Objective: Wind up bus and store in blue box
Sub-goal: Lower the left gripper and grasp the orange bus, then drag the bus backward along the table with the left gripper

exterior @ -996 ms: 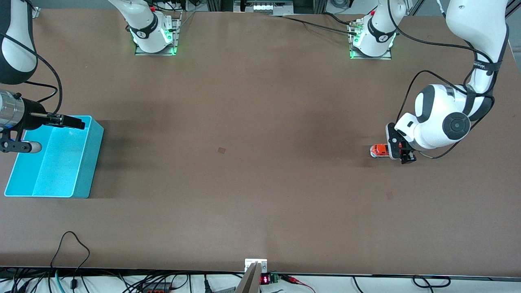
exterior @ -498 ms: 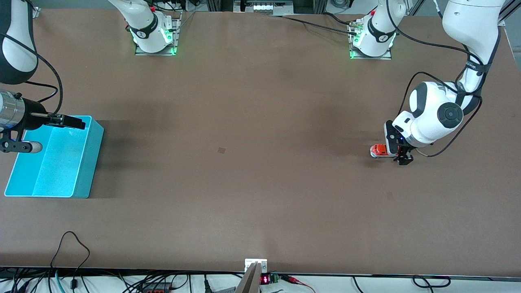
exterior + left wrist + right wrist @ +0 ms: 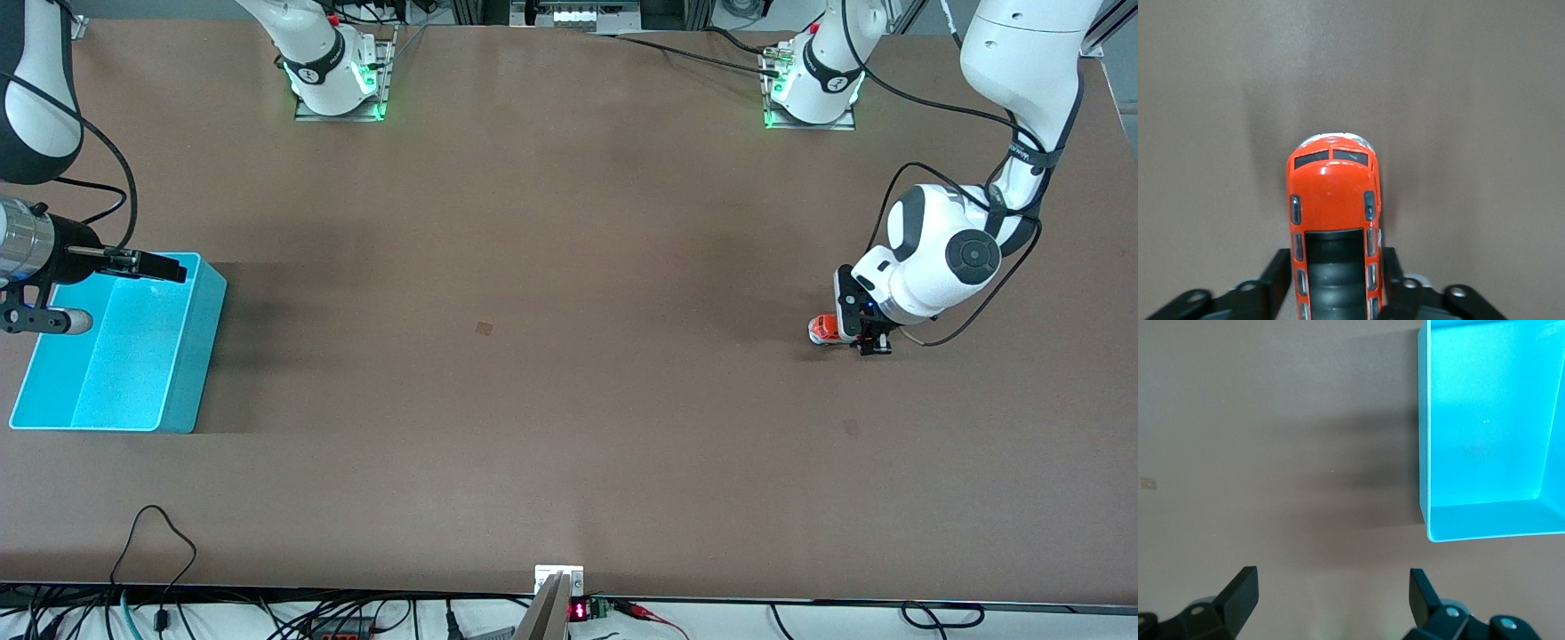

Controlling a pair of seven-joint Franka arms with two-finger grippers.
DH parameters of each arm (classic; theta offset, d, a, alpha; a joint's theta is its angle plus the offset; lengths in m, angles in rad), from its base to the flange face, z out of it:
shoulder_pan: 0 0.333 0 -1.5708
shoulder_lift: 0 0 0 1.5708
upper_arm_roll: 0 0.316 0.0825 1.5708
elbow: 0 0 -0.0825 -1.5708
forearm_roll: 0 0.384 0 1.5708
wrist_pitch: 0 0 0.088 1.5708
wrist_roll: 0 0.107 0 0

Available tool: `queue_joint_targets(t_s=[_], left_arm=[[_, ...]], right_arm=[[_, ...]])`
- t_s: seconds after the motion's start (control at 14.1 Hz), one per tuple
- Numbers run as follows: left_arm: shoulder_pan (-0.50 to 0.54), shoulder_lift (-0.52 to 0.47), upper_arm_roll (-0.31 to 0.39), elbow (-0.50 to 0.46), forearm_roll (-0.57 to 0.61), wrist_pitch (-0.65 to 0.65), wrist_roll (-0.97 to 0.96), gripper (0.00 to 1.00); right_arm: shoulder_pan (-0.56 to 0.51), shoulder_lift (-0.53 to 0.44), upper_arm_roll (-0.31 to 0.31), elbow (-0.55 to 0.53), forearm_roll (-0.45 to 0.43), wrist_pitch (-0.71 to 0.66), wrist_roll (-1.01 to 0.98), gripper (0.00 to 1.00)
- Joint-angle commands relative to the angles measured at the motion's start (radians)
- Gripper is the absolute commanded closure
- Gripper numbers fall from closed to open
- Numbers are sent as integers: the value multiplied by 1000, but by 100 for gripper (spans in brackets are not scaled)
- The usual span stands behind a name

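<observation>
The orange-red bus (image 3: 821, 327) stands on the brown table toward the left arm's end. In the left wrist view the bus (image 3: 1333, 193) shows its dark roof windows and white-grey front. My left gripper (image 3: 864, 343) is low at the table, with its fingers pressed against both sides of the bus's rear half (image 3: 1335, 259). The blue box (image 3: 201, 356) stands at the right arm's end and holds nothing. My right gripper (image 3: 164, 266) hovers open and empty at the box's rim that is farther from the front camera. In the right wrist view (image 3: 1331, 581) it is over bare table beside the box (image 3: 1425, 420).
A small dark patch (image 3: 484, 328) marks the table's middle and another (image 3: 852, 427) lies nearer the front camera than the bus. The arm bases (image 3: 338, 84) stand along the table's edge by the robots. Cables hang at the front edge (image 3: 160, 533).
My left arm has lowered its gripper onto the bus. The bus stays in place. The right arm waits unmoved.
</observation>
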State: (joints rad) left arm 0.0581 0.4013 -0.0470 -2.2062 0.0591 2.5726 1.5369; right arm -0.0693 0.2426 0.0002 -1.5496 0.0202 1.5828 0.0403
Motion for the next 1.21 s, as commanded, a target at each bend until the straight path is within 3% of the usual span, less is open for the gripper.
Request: queue_joint_targets(t_s=[0.0, 0.5, 1.14], left_arm=[[0, -1, -4, 0, 19, 9, 14, 82], [25, 1, -1, 0, 18, 11, 15, 82], [290, 89, 1, 95, 19, 14, 224, 81]], right_arm=[[-3, -5, 6, 5, -9, -10, -3, 0], [-3, -5, 7, 2, -8, -10, -2, 0], [0, -5, 12, 5, -6, -10, 0, 0]])
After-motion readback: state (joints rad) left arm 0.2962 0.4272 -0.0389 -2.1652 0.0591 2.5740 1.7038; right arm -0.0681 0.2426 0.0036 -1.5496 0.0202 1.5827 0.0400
